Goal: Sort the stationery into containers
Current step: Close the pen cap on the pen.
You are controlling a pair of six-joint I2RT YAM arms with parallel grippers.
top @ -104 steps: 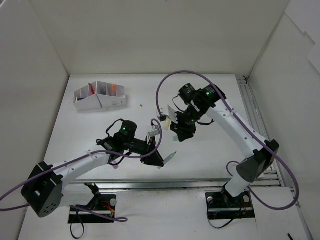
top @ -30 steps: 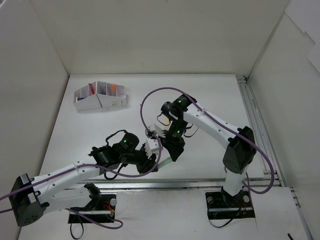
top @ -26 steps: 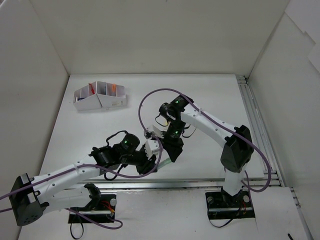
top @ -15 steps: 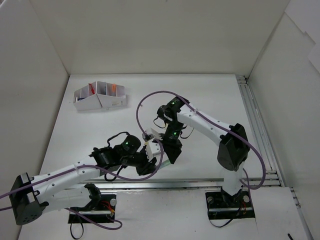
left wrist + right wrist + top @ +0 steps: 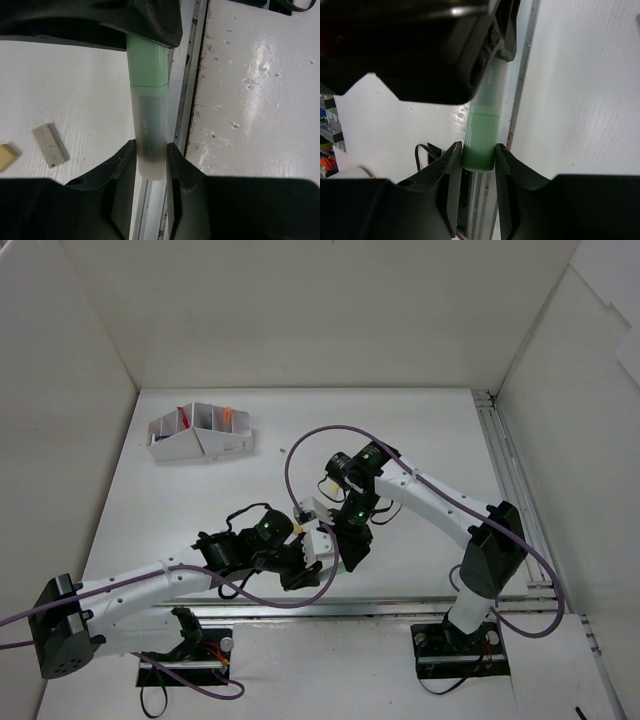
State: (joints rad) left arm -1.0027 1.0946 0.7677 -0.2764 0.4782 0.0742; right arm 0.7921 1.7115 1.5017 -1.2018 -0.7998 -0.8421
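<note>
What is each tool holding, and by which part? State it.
Both hold one green marker: left tool grips its frosted cap end, right tool its green end.

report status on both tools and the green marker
Both shut on the green marker: left tool on its clear end, right tool on its green end. Marker bridges the two. Below, grey block and tan block, clear of the grip.

Green marker (image 5: 148, 105) looks like smooth plastic, frosted see-through cap — fingers (image 5: 117, 175) at the bottom matt black plastic, table (image 5: 75, 90) matt white.
</note>
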